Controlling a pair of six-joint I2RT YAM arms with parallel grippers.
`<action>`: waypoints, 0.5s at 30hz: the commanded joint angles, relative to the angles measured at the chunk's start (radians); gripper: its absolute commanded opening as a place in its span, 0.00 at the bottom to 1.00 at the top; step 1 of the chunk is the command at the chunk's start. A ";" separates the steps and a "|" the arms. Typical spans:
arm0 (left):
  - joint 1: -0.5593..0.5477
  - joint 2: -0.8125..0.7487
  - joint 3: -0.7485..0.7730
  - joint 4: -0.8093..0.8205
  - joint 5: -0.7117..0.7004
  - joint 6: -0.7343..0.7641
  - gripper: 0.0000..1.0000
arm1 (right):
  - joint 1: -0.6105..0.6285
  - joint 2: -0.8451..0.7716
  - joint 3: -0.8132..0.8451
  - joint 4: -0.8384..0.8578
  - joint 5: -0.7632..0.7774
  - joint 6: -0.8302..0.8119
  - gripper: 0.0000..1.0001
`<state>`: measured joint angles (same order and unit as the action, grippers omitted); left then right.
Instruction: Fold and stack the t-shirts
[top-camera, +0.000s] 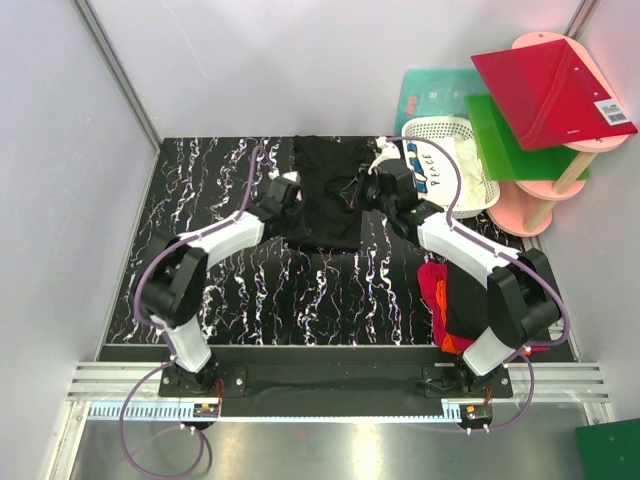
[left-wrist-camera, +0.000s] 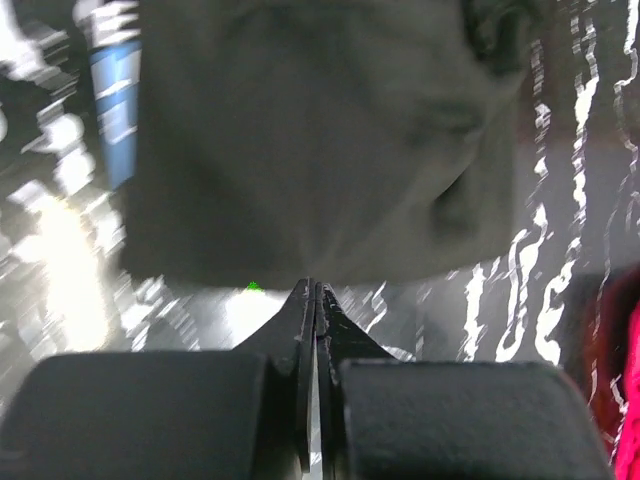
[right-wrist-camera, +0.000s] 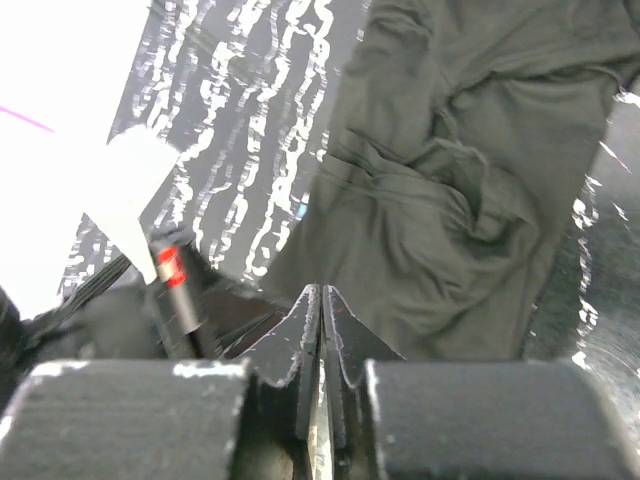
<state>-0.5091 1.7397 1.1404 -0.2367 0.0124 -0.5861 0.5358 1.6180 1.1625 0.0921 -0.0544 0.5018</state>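
Observation:
A black t-shirt (top-camera: 330, 195) lies crumpled and partly spread at the rear middle of the table. My left gripper (top-camera: 287, 190) is at its left edge and my right gripper (top-camera: 374, 186) at its right edge. In the left wrist view the gripper (left-wrist-camera: 316, 292) is shut and empty, its tip just short of the blurred shirt (left-wrist-camera: 320, 140). In the right wrist view the gripper (right-wrist-camera: 320, 292) is shut and empty, its tip at the hem of the wrinkled shirt (right-wrist-camera: 450, 190). A pile of red, orange and black tees (top-camera: 448, 300) lies at the near right.
A white lattice basket (top-camera: 470, 190) stands at the back right, with a lettered white tee (top-camera: 424, 166) inside. Red board (top-camera: 550, 90) and green board (top-camera: 510, 140) rest on a pink stand beyond it. The black marbled table (top-camera: 230, 300) is walled on the left and rear.

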 joint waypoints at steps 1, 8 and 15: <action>-0.037 0.116 0.160 0.045 -0.003 -0.015 0.00 | -0.005 -0.029 -0.055 -0.017 0.048 -0.034 0.08; -0.042 0.371 0.502 -0.111 -0.008 -0.047 0.00 | -0.003 -0.027 -0.104 -0.015 0.037 -0.020 0.06; -0.043 0.497 0.639 -0.368 0.049 -0.058 0.00 | -0.003 -0.046 -0.139 -0.041 0.013 -0.016 0.06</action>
<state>-0.5533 2.2436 1.7782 -0.4465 0.0185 -0.6247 0.5354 1.6112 1.0382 0.0578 -0.0444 0.4934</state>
